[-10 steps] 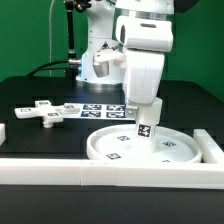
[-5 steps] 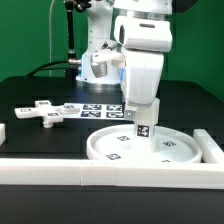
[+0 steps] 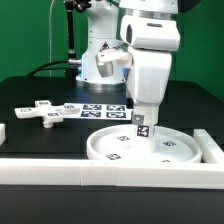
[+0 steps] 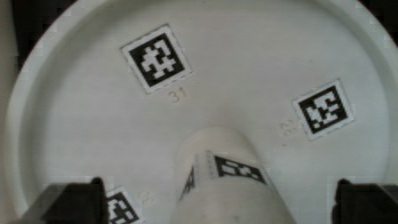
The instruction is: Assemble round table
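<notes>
The large rimmed round disc (image 3: pixel 100 146) lies flat on the table at the front, toward the exterior view's right. The short cylindrical post (image 3: pixel 142 128) stands upright on its middle. My gripper (image 3: pixel 143 112) hangs straight over the post and is open. In the wrist view the post (image 4: pixel 231 175) rises between the dark fingers (image 4: pixel 80 200), with a gap on each side, and the disc (image 4: pixel 231 80) fills the background. The small cross-shaped foot (image 3: pixel 38 112) lies on the black table at the exterior view's left, far from the gripper.
The marker board (image 3: pixel 100 108) lies flat behind the disc. A long white rail (image 3: pixel 110 172) runs along the front edge and another (image 3: pixel 210 148) stands at the exterior view's right. A short white piece (image 3: pixel 3 133) sits at the left edge.
The jaws have opened and let go of the post, which stays upright on the disc. The arm has hardly moved.
</notes>
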`<state>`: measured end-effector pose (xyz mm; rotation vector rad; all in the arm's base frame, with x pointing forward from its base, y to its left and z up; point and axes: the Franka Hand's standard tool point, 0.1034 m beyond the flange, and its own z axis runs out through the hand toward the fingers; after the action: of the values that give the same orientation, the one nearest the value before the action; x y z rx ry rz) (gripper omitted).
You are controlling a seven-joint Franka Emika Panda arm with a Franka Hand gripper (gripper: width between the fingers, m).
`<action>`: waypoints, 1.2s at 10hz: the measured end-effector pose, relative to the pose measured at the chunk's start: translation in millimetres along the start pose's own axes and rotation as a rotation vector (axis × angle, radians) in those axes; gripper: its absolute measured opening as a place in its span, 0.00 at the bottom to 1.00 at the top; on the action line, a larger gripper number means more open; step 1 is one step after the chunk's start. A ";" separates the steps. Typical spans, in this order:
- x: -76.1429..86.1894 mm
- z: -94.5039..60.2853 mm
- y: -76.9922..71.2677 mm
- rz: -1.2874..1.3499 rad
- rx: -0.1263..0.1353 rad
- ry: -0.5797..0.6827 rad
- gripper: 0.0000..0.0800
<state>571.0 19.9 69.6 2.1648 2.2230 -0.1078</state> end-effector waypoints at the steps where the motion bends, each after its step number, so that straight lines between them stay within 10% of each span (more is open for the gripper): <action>1: 5.9 -2.0 0.4 -0.004 -0.003 0.002 0.81; 8: 19.2 0.5 -1.5 -0.015 0.002 0.010 0.81; 12: 18.8 0.6 -1.6 0.021 0.003 0.010 0.51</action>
<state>568.8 38.6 67.7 2.1942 2.2067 -0.1008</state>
